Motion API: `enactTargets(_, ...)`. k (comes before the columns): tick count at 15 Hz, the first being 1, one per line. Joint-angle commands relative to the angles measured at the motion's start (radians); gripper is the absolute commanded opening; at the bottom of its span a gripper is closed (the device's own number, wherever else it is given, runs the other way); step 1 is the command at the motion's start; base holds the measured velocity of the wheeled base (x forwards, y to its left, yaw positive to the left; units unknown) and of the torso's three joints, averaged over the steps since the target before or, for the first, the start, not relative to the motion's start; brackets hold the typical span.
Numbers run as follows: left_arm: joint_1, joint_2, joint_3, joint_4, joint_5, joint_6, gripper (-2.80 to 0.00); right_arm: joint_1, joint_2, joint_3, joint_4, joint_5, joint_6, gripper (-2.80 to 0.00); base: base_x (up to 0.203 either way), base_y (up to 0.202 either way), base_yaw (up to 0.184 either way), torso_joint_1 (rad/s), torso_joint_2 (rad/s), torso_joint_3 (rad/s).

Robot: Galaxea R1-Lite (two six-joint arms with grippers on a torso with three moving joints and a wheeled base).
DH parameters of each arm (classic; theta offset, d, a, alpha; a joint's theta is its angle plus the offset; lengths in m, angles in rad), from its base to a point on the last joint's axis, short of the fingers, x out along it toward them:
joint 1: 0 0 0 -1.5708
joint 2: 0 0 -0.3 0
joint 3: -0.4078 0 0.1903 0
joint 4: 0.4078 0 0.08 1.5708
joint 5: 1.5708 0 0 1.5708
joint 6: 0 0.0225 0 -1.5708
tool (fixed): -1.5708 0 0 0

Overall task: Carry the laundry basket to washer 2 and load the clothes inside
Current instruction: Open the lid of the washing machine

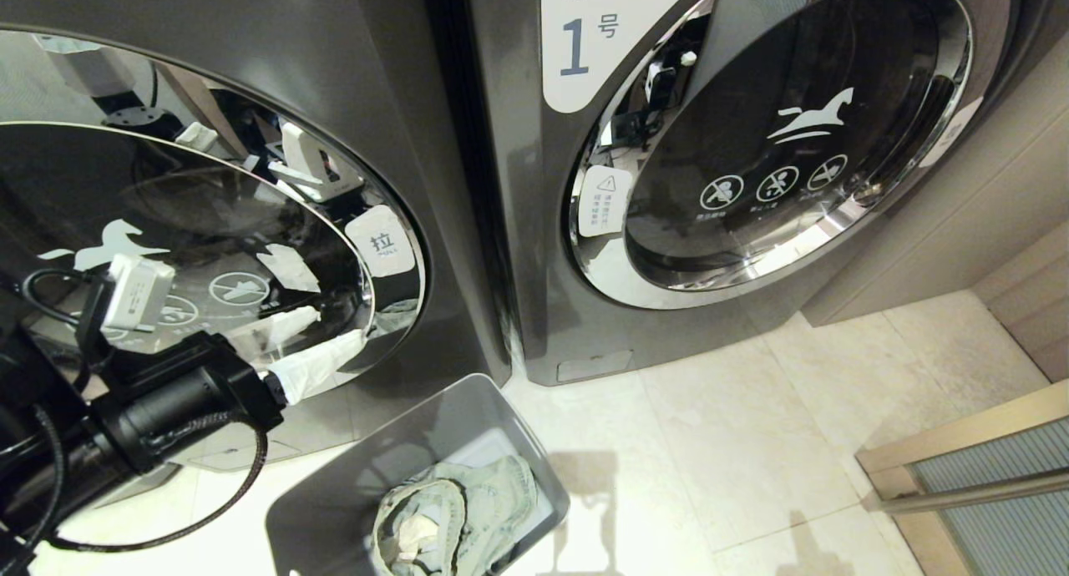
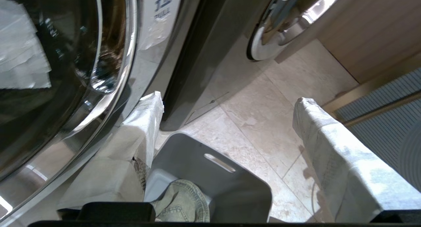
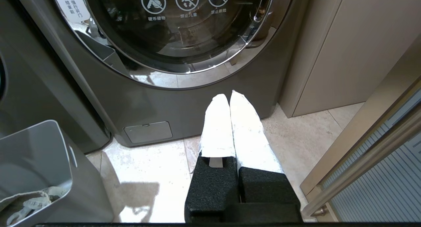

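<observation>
- The laundry basket (image 1: 334, 509) stands on the pale tiled floor (image 1: 735, 442) at the near edge of the scene, just in front of the gap between the two washers.
- The clothes (image 1: 455, 517), a crumpled grey-green bundle with a white patch showing, lie inside the basket.
- The left gripper (image 2: 227, 121) hangs above the basket's far end with its jaws released and spread wide, holding nothing; one paper-wrapped finger (image 2: 144, 121) sits close to the chrome door ring of the left washer (image 1: 250, 100).
- The right gripper (image 3: 230, 98) is low on the right, above the floor, jaws clenched together and empty, pointing at the base of the right washer (image 1: 518, 225).
- The left washer's round glass door is closed.
- The right washer carries a white label (image 1: 585, 33) with a "1"; its door is closed too.
</observation>
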Motion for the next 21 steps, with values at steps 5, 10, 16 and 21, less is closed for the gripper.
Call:
enactTargets(5, 0.001, -0.013, -0.002, -0.007, 0.018, -0.003, 0.00, 0.000, 0.001, 0.040, -0.002, 0.000, 0.000, -2.80, 0.000, 0.000, 0.000, 0.000, 0.00, 0.000)
enactTargets(10, 0.001, -0.052, 0.025, -0.006, 0.014, -0.006, 0.00, 0.000, 0.001, 0.040, -0.002, 0.000, 0.000, -2.80, 0.000, 0.000, 0.000, 0.000, 0.00, 0.000)
enactTargets(16, 0.001, -0.056, 0.043, -0.006, 0.012, -0.006, 0.00, 0.000, 0.001, 0.040, -0.002, 0.000, 0.000, -2.80, 0.000, 0.000, 0.000, 0.000, 0.00, 0.000)
enactTargets(21, 0.001, -0.057, 0.046, -0.006, 0.012, -0.006, 0.00, 0.000, 0.001, 0.040, -0.002, 0.000, 0.000, -2.80, 0.000, 0.000, 0.000, 0.000, 0.00, 0.000)
